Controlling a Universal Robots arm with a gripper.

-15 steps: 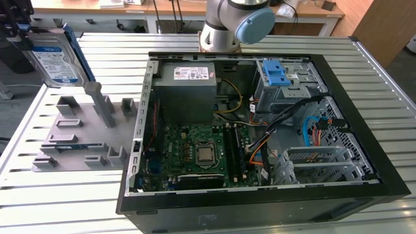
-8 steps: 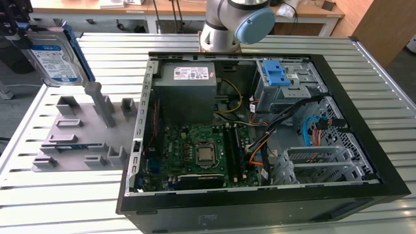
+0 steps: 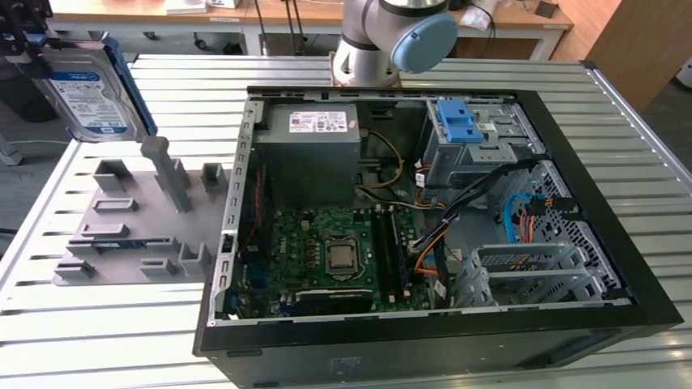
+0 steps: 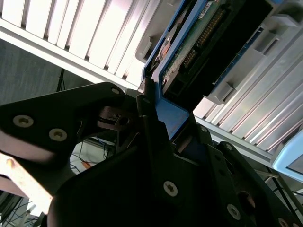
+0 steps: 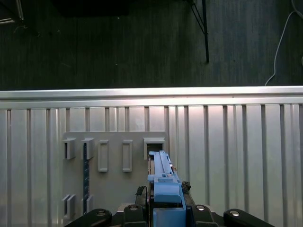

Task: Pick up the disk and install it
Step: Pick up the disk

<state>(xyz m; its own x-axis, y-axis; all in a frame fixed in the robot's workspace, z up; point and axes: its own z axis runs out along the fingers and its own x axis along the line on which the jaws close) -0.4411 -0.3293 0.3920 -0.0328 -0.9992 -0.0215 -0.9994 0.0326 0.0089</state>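
Your claw (image 4: 158, 101) is clamped on the disk (image 3: 92, 93), gripping its blue bracket (image 4: 170, 116). The disk hangs clear of the table (image 3: 627, 121), above the grey fixture (image 3: 108, 243) at the exterior view's left and well apart from the open PC case (image 3: 433, 340). Its long axis is near vertical, with the lower end leaning slightly toward the exterior view's right and the label face toward that camera. In the first wrist view it's edge-on over the fixture's slots.
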